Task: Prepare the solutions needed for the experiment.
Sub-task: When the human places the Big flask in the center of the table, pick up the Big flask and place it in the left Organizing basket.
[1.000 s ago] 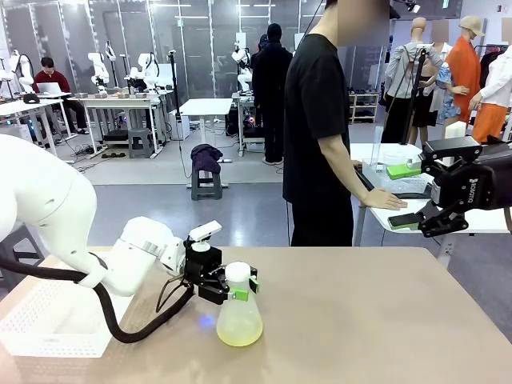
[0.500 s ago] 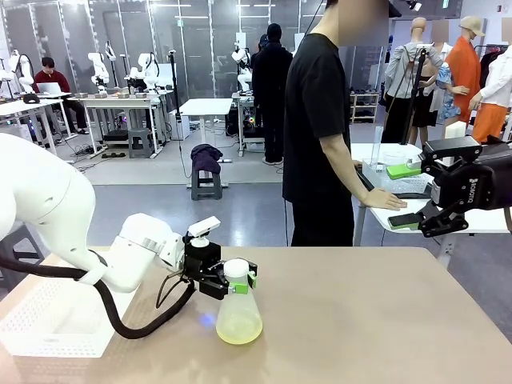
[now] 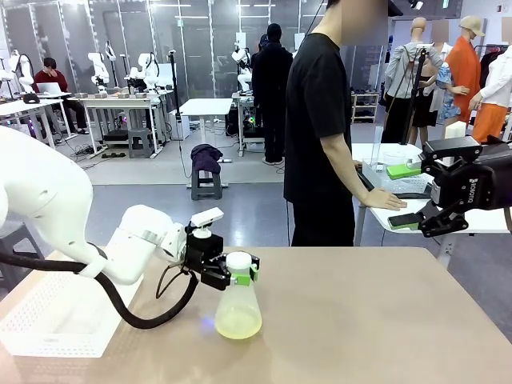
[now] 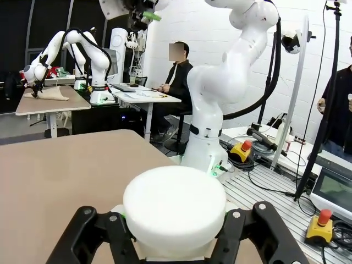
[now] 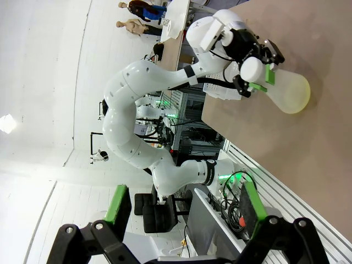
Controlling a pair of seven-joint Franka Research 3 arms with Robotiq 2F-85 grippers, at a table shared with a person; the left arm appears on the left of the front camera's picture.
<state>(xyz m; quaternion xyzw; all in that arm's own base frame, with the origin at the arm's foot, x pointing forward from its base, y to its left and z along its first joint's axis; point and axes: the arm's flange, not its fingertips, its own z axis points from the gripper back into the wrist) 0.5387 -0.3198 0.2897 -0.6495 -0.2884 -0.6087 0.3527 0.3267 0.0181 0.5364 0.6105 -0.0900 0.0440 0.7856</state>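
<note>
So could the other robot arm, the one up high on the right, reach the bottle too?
Probably yes. The right gripper hangs open, and bare table lies between it and the flask. But the left gripper already clamps the flask's neck.

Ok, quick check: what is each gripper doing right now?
Left gripper: shut on the flask neck, pale yellow solution inside.
Right gripper: open, holding nothing.

left arm comes in low from the left side, wrist turned sideways, left gripper [image 3: 240, 278] with its green pads squeezed tight around the flask [image 3: 238, 308] neck. right arm is parked up high on the right, right gripper [image 5: 181, 212] hanging with fingers spread wide, nothing in it
</note>
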